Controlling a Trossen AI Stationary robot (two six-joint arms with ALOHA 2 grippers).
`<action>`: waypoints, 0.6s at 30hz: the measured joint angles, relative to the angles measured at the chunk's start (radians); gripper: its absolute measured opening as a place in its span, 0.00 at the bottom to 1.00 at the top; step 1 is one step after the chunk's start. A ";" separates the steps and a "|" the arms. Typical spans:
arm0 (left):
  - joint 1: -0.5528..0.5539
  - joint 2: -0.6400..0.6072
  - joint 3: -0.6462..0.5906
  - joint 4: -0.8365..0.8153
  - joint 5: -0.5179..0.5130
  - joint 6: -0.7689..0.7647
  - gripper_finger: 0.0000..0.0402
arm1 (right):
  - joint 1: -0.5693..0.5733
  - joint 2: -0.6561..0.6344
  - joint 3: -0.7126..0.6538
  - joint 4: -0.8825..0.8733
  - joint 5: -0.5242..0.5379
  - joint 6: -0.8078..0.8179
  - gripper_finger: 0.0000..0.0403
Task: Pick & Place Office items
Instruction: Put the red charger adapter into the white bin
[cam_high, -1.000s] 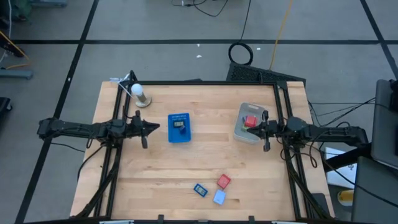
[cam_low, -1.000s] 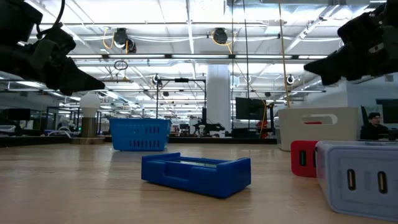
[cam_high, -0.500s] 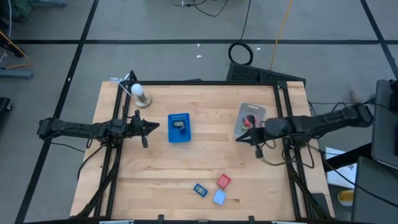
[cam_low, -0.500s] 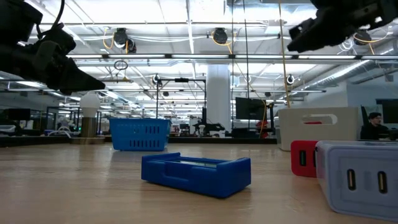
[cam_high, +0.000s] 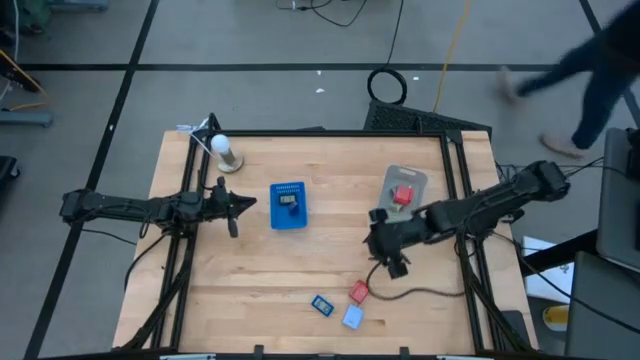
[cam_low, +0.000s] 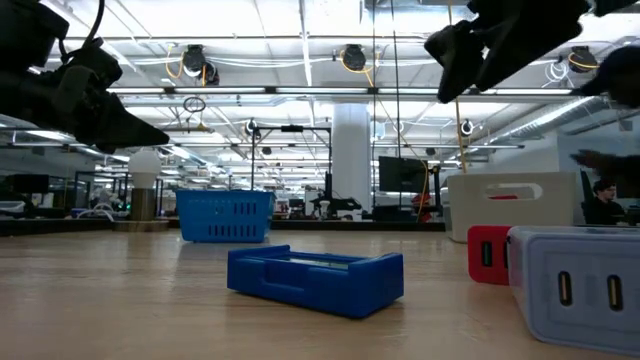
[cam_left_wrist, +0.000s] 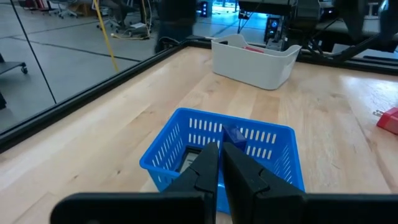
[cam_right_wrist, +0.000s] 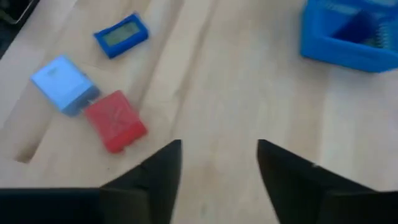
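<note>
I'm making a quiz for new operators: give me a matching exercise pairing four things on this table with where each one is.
Things:
1. blue basket
2. grey bin
3. light blue piece
4. right pincer

Places:
A. near the table's front edge, beside a red piece
B. above the table between bin and loose pieces
C. middle of the table, before the left pincer
D. right side, holding a red item

Pairs: 1-C, 2-D, 3-A, 4-B

Grey tiled floor with black seams, strip-lit open ceiling, white pillar.
</note>
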 joint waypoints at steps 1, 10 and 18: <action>0.000 0.000 0.000 0.000 0.000 -0.005 0.05 | 0.017 0.029 0.016 0.000 0.000 0.006 0.56; 0.000 0.000 0.000 -0.002 0.002 -0.019 0.05 | 0.145 0.253 0.127 0.067 -0.052 0.028 0.82; 0.000 0.000 0.000 -0.001 0.033 -0.018 0.05 | 0.166 0.357 0.184 0.029 -0.106 -0.139 0.83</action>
